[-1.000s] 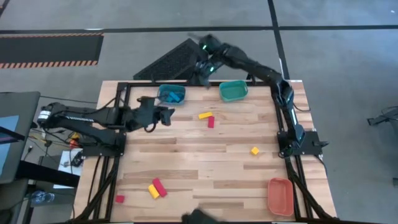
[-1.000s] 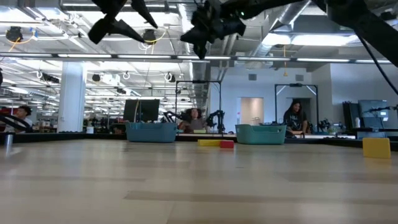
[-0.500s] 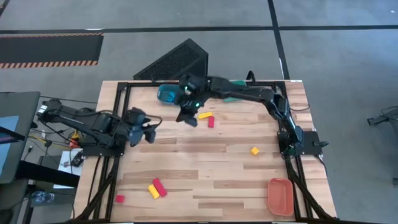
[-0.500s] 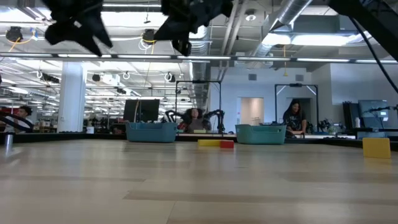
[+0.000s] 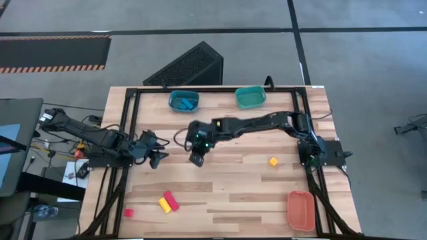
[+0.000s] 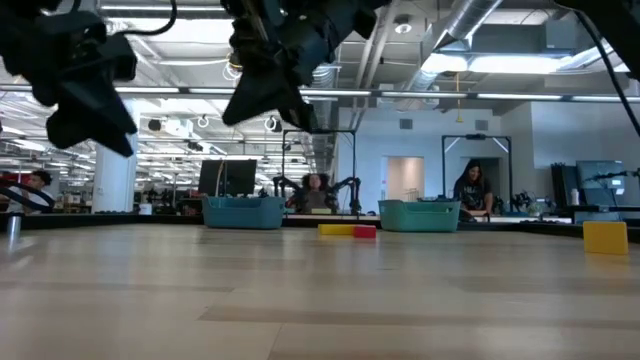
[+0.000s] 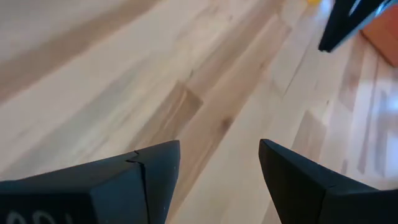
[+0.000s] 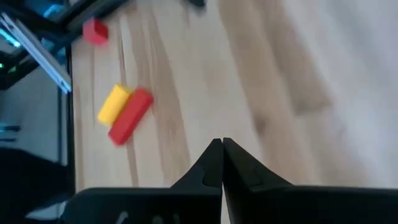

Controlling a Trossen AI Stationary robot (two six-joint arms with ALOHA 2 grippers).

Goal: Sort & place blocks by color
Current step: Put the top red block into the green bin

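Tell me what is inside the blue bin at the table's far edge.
The blue bin holds blue pieces, seemingly blocks; their number is unclear. Whether anything lies beneath them is hidden. In the low view its wall covers the contents entirely.

Three bins were counted: blue bin (image 5: 173, 100), teal bin (image 5: 239, 99), orange bin (image 5: 301, 211).

Six loose blocks were counted:
- Yellow, three: yellow cube (image 5: 273, 161), yellow bar (image 5: 164, 205), second yellow bar (image 6: 336, 230).
- Red, three: red cube (image 5: 128, 213), red bar (image 5: 172, 200), second red block (image 6: 365, 231).

Blue pieces (image 5: 187, 104) were uncountable.

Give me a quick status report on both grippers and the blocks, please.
Left gripper open, empty, left edge. Right gripper shut, empty, mid-table. Red and yellow blocks loose near front; yellow cube loose. Nothing in the way.
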